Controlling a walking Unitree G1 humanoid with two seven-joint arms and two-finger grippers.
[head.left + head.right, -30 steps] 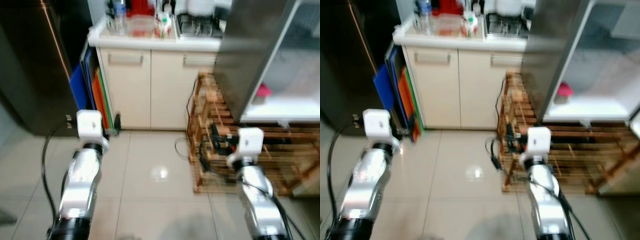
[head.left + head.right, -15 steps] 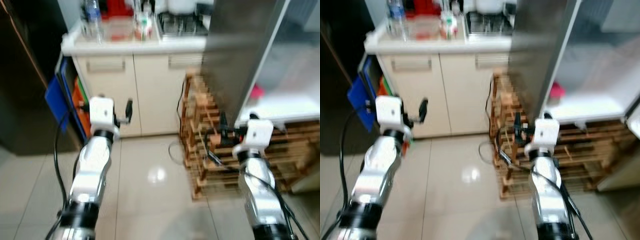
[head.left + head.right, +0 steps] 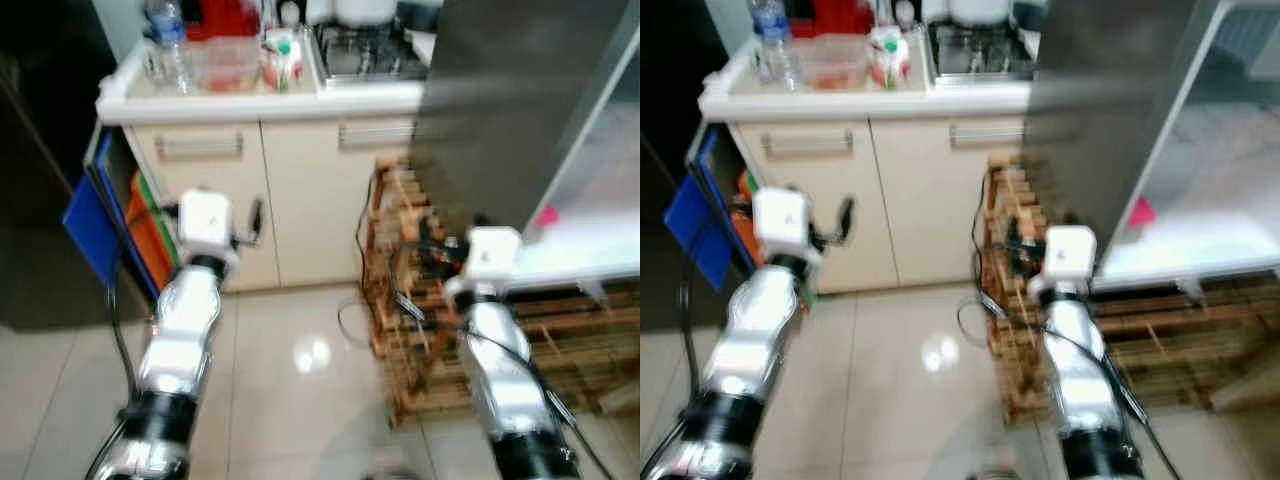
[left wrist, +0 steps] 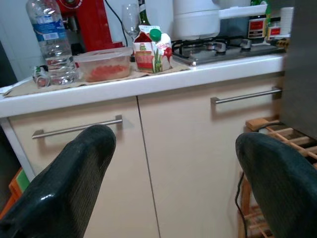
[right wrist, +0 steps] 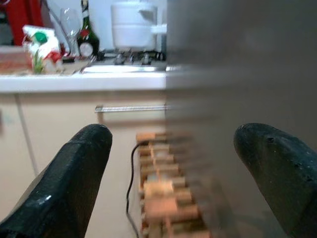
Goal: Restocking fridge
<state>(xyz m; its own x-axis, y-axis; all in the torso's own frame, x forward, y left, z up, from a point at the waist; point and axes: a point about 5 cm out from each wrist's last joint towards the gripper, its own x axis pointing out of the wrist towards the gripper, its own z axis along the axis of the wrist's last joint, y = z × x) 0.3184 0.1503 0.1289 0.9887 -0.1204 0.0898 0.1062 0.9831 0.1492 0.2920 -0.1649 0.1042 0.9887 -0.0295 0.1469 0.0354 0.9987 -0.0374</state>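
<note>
Restocking looks barely begun: both claws are empty, fingers spread wide. Ahead of the left claw (image 4: 168,183), a waxy carton (image 4: 153,48), ribbed clear bottle (image 4: 51,42) and plastic tub (image 4: 104,65) sit on the white counter (image 4: 148,82). Beside the right claw (image 5: 173,173), the steel fridge door (image 3: 520,100) stands open above a slatted wooden rack (image 3: 410,300).

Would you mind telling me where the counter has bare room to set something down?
The counter is bare along its front edge, ahead of the bottle, tub and carton. That row crowds the left; the hob with its pot takes the right. Both the left gripper and right gripper are open and hold nothing.
</note>
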